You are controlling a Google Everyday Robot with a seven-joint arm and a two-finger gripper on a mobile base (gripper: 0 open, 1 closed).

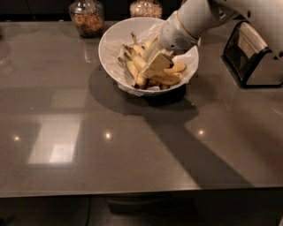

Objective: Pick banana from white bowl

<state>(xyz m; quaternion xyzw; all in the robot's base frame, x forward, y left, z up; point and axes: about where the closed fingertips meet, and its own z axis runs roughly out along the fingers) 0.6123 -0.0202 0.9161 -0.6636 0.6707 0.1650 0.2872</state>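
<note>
The white bowl (110, 44) stands at the back middle of the dark table, lined with crinkled white paper. Several yellow bananas (170, 78) with brown spots lie in it, stems pointing to the back left. My gripper (155, 66) reaches in from the upper right on a white arm (194, 20). It is down among the bananas at the bowl's centre and touches or nearly touches them. The gripper hides the bananas under it.
Two glass jars (87, 16) (145, 8) with brownish contents stand behind the bowl at the table's back edge. A black and silver appliance (254, 55) stands at the right. The table's front edge (132, 192) runs along the bottom.
</note>
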